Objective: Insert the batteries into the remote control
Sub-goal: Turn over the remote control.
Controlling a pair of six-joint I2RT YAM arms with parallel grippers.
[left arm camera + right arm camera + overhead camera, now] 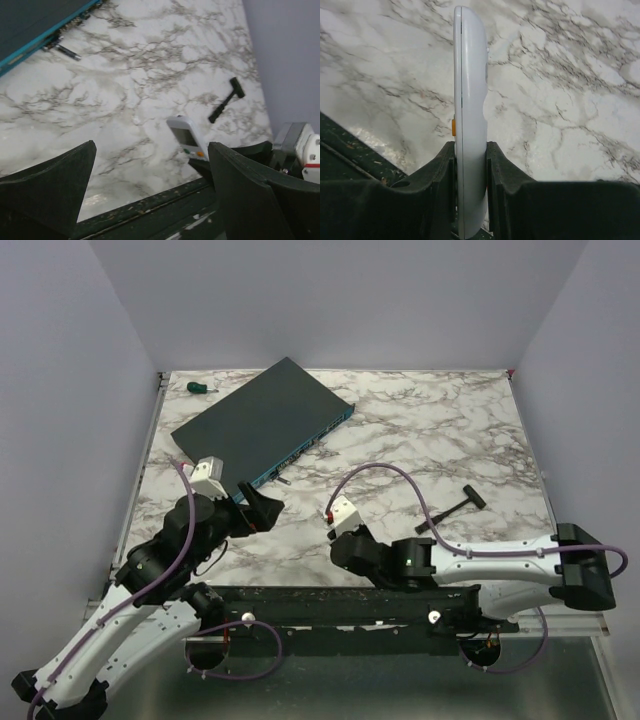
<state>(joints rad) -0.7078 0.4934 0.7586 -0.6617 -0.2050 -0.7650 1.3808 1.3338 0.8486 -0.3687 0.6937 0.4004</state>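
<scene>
The white remote control (pixel 470 75) stands on edge between my right gripper's (pixel 470 150) pads, which are shut on its lower end above the marble table. In the left wrist view the remote (pixel 187 137) shows its pale display window and small green and orange buttons, with the right gripper's dark finger (pixel 210 170) under it. My right gripper (pixel 345 545) is near the table's front edge; the remote is not clear in the top view. My left gripper (pixel 150 190) is open and empty, left of the remote (pixel 262 508). A thin dark stick-like piece (pixel 62 48) lies by the box; I cannot tell whether it is a battery.
A large flat dark network box (pixel 262 425) lies at the back left, its teal edge close to the left gripper (pixel 30 25). A black T-shaped tool (pixel 458 508) lies at the right. A small green-handled tool (pixel 198 388) sits at the far left corner. Walls enclose the table.
</scene>
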